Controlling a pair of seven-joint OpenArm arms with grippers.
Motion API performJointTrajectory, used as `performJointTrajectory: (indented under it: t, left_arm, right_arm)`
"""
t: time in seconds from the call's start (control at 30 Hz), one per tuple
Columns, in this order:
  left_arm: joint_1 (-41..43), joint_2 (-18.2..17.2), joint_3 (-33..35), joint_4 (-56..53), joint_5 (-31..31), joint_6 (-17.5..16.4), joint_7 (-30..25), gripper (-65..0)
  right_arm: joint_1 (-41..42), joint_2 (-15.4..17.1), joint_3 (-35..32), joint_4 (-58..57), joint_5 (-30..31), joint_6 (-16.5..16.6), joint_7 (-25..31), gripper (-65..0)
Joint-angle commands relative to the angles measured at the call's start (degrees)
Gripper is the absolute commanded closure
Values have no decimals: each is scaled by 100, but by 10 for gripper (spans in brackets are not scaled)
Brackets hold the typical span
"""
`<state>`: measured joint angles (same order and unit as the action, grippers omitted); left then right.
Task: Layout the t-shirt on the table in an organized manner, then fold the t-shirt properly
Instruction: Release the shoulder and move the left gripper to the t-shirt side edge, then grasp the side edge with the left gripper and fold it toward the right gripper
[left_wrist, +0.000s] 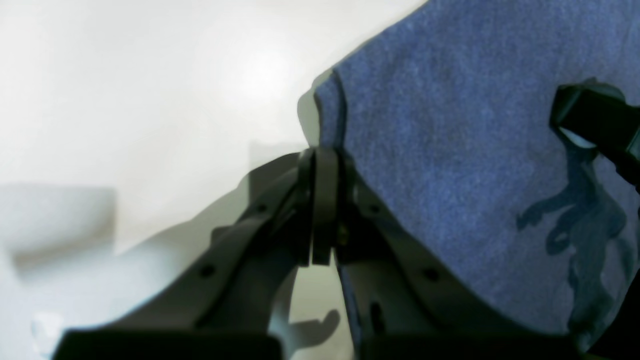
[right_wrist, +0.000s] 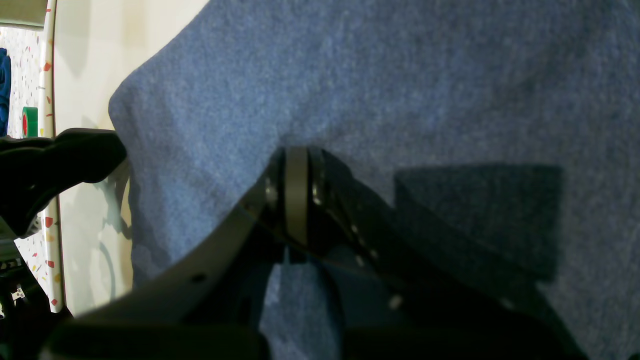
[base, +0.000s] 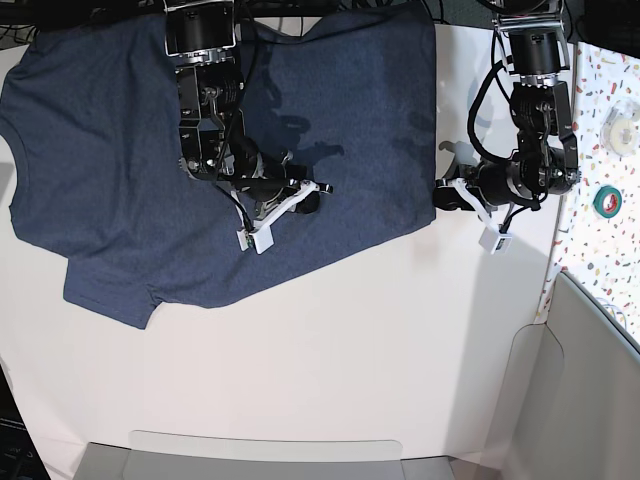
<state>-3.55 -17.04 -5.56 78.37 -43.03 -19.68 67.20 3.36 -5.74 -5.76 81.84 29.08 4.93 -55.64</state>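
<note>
my left tool, jaws together, pins the shirt hem; right tool closed mid-cloth. tug evenly to flatten on the table.

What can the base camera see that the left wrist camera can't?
Only the base view shows the whole t-shirt spread flat on the table, both arms at once, with the right gripper over the middle of the cloth, and a green tape roll on the speckled surface beside the table. Only the left wrist view shows, up close, the left gripper with its jaws shut right at the shirt's corner edge. Both views show the blue shirt, the white table and the left gripper at the shirt's hem corner.
</note>
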Motion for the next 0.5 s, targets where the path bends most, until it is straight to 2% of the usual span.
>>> performJointTrajectory:
  t: [0.0,0.2,0.47]
  left_arm:
    - [-10,-59,33,-17,342,100,177,-2]
    - [52,-33,33,-17,316,91,230,-2]
    - [210,231,42,18,298,47,405,-3]
  right_arm:
    - [-41,16,-9,-66,-328,-154,-340,0]
    - [-41,16,-9,-66,-328,-154,-331,0]
    - [-41,16,-9,-66,-328,-146,-331,0]
